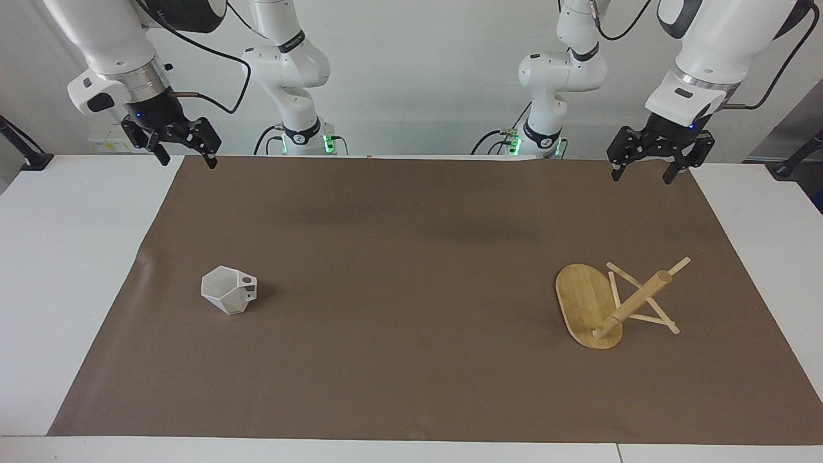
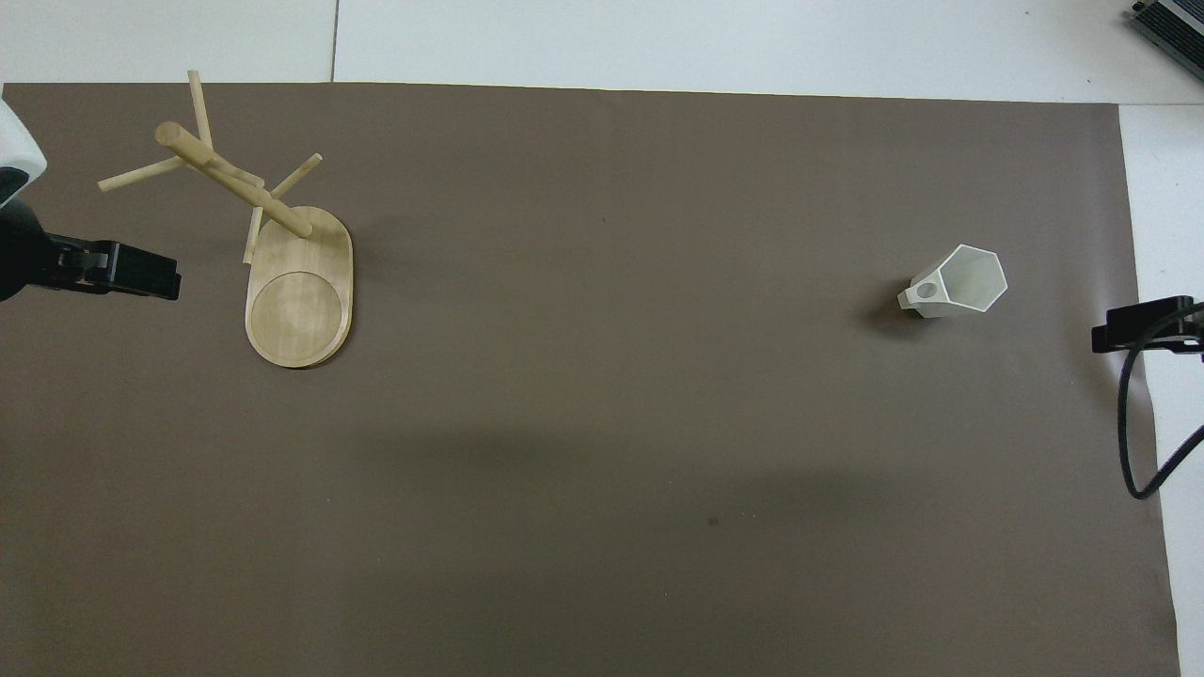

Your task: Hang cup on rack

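Observation:
The white faceted cup (image 1: 226, 290) (image 2: 964, 279) stands on the brown mat toward the right arm's end of the table. Its mouth is up and its pierced handle (image 1: 247, 289) points toward the table's middle. The bamboo rack (image 1: 588, 302) (image 2: 299, 301) stands on its oval base toward the left arm's end, with the post (image 1: 633, 303) at the end of the base farther from the robots and thin pegs crossing it. My left gripper (image 1: 643, 175) hangs open high over the mat, beside the rack. My right gripper (image 1: 186, 159) hangs open high near the middle of the mat's edge at its own end. Both are empty.
The brown mat (image 1: 411, 270) covers most of the white table (image 1: 58, 270), with white margins at both ends. A black cable (image 2: 1129, 442) loops down by the right gripper. Nothing else lies between cup and rack.

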Tool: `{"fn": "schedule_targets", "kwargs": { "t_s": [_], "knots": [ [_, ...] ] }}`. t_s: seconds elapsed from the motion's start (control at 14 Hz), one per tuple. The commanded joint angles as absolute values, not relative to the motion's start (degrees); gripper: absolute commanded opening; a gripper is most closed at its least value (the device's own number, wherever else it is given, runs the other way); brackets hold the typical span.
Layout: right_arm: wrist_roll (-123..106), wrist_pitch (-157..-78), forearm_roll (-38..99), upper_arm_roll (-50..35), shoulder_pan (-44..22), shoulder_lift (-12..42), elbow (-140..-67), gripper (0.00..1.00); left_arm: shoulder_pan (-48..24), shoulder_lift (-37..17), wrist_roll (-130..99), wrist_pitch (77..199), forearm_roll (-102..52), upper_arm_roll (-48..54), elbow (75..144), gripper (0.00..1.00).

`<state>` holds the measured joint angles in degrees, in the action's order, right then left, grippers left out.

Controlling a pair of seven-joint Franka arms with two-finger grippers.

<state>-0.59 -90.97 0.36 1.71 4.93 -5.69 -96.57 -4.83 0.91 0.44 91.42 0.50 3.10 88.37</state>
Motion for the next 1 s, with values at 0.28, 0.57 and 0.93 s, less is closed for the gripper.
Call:
{"fn": "schedule_targets", "kwargs": {
  "t_s": [0.28,0.57,0.93],
  "knots": [
    [-4.0,-92.9,-0.7,1.4,5.8,-7.2,-98.6,1.0,-4.5,2.1,1.0,92.0,-0.4,3.2,89.9,1.0],
    [-4.2,-93.2,-0.8,1.3,5.7,-7.2,-98.6,1.0,-4.4,2.1,0.8,91.5,-0.4,3.1,89.9,1.0],
    [-4.2,-93.1,-0.7,1.3,5.7,-7.2,-98.7,1.0,-3.9,2.1,0.8,91.5,-0.3,3.0,89.9,1.0]
  ]
}}
